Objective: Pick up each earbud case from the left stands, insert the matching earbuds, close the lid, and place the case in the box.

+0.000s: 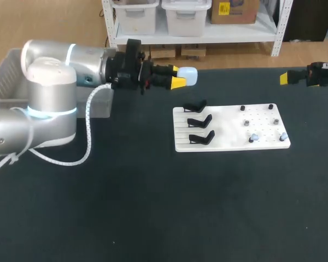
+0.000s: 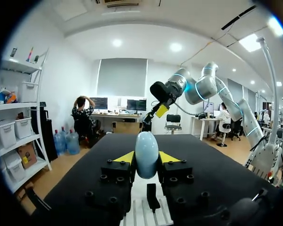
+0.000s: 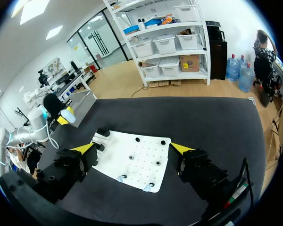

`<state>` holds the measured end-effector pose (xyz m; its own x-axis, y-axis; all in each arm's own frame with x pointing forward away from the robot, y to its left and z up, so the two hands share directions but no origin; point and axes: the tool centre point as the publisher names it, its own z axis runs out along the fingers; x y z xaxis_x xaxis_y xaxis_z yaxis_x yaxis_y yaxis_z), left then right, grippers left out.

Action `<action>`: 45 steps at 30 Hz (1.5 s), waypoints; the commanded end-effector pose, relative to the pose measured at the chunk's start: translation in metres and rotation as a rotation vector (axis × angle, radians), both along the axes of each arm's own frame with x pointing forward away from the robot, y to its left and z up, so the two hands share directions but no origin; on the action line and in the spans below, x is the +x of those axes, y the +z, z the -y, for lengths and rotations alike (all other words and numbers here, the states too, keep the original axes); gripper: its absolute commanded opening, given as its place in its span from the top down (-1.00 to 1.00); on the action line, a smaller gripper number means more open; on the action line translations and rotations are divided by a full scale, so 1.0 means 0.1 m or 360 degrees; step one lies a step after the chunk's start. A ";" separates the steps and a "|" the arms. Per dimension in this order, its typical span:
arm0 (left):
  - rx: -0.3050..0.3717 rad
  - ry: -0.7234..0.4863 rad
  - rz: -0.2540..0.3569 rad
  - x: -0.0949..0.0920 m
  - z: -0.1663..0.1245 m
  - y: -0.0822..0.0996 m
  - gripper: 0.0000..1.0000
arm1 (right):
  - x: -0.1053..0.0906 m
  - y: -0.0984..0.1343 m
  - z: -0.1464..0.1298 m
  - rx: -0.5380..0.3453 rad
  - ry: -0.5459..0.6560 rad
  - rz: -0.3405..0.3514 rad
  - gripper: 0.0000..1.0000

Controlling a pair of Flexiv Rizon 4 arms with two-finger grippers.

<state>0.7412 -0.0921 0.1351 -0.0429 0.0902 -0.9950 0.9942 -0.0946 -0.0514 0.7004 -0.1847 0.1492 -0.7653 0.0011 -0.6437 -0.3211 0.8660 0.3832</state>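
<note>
Holding the pale blue, egg-shaped plastic earbud case [image 1: 189, 76] across its middle, the left gripper [image 1: 179, 76] hangs over the table in the upper middle of the head view, its two yellow-tipped fingers clamped on the shell from opposite sides. The case is clear of the three black angled stands [image 1: 199, 120], which sit empty on the left part of the flat white perforated board [image 1: 229, 144]. Two small pale earbuds [image 1: 254, 138] rest on pegs near the board's lower right corner.

The right gripper [image 3: 133, 149] waits at the upper right of the head view, jaws wide apart and holding nothing. The grey plastic box [image 1: 1, 76] sits at the upper left, behind the left arm.

The case looks light and rigid, but its glossy rounded shell is probably slippery and could squirt out of a pinch. The hold is best kept on the broad sides of the body, leaving the lid free; the lid seam cannot be made out.
</note>
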 end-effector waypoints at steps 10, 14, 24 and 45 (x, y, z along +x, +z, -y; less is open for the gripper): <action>-0.0023 0.0047 0.0011 -0.10 -0.05 0.03 1.00 | 0.00 0.00 0.00 0.0000 0.0000 0.0000 -1.00; -0.0023 0.0047 0.0011 -0.10 -0.05 0.03 1.00 | 0.00 0.00 0.00 0.0000 0.0000 0.0000 -1.00; -0.0023 0.0047 0.0011 -0.10 -0.05 0.03 1.00 | -0.20 0.23 -0.62 -0.0031 0.0307 0.0105 -1.00; -0.0023 0.0047 0.0011 -0.10 -0.05 0.03 1.00 | -0.42 0.42 -1.84 0.0027 0.0679 -0.0005 -1.00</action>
